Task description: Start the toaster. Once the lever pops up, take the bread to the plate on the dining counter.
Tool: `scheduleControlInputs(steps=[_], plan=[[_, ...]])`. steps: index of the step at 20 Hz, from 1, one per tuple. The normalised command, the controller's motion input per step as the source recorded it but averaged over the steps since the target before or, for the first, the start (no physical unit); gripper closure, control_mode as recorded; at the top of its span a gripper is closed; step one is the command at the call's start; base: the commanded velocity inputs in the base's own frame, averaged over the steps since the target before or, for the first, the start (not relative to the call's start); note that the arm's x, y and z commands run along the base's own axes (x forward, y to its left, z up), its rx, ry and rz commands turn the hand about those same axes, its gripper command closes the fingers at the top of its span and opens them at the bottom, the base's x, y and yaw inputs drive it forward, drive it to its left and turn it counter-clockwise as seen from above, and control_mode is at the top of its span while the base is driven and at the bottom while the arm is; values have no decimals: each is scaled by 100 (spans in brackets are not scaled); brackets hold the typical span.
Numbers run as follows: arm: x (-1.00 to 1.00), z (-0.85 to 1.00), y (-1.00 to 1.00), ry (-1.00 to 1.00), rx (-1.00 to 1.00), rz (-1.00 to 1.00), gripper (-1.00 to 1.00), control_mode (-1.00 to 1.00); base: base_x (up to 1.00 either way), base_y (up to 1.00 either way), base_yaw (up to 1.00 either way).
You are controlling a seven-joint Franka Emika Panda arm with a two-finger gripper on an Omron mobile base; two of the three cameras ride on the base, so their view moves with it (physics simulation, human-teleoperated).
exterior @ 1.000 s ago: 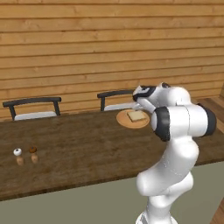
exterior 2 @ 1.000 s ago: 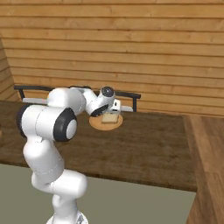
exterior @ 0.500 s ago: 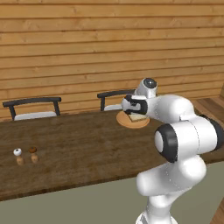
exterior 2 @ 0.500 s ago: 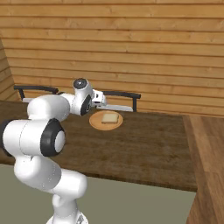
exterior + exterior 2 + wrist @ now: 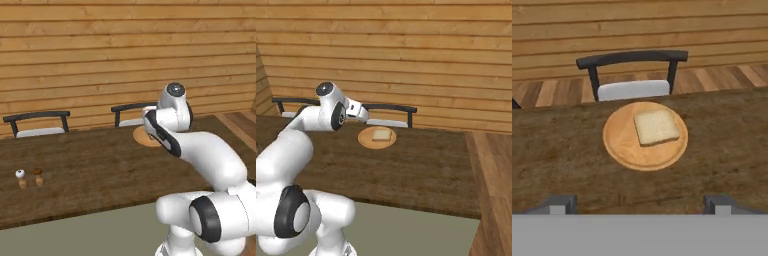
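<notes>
The bread (image 5: 656, 127), a pale tan slice, lies flat on the round tan-orange plate (image 5: 619, 145), slightly right of its middle. The plate rests on the dark wood dining counter (image 5: 557, 160) near its far edge. My gripper (image 5: 641, 205) is open and holds nothing; it hangs back from the plate on the near side, above the counter. From the right base the gripper (image 5: 358, 112) sits up and left of the plate (image 5: 367, 141) and the bread (image 5: 382, 134). My arm covers part of the plate (image 5: 141, 136) from the left base. The toaster and the lever are out of view.
A black chair with a pale seat (image 5: 632, 75) stands right behind the plate, and another chair (image 5: 37, 122) stands further left. Salt and pepper shakers (image 5: 29, 176) stand at the counter's left. A wooden plank wall closes the back. The counter's right end (image 5: 468, 165) meets plank floor.
My hand has drawn back from over the plate toward the base, and the arm has folded up. The bread stays lying on the plate. The jaws stay wide.
</notes>
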Motion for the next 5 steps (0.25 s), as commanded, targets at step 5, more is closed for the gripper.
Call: scheduleControlInputs(steps=[5], plan=[[-98, 51, -22, -4, 12, -5, -100, -100, 0, 0, 0]])
